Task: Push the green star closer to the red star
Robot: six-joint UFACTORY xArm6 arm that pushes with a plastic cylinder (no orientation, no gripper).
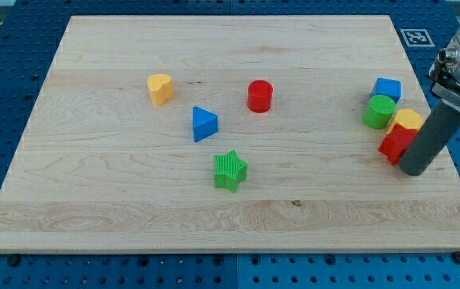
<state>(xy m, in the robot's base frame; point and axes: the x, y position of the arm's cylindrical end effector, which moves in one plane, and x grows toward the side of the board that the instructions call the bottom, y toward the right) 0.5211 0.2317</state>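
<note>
while beside red star, my tip; green star far left

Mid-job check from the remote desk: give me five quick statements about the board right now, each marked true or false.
1. My tip is at the view's right, beside the red star. True.
2. The green star touches the red star. False: they lie far apart, the green star near the board's middle.
3. The blue triangle sits up and to the left of the green star. True.
4. The red cylinder is in the right-hand cluster. False: it stands alone near the centre top.
5. The yellow heart lies at the view's bottom right. False: it is at upper left.
</note>
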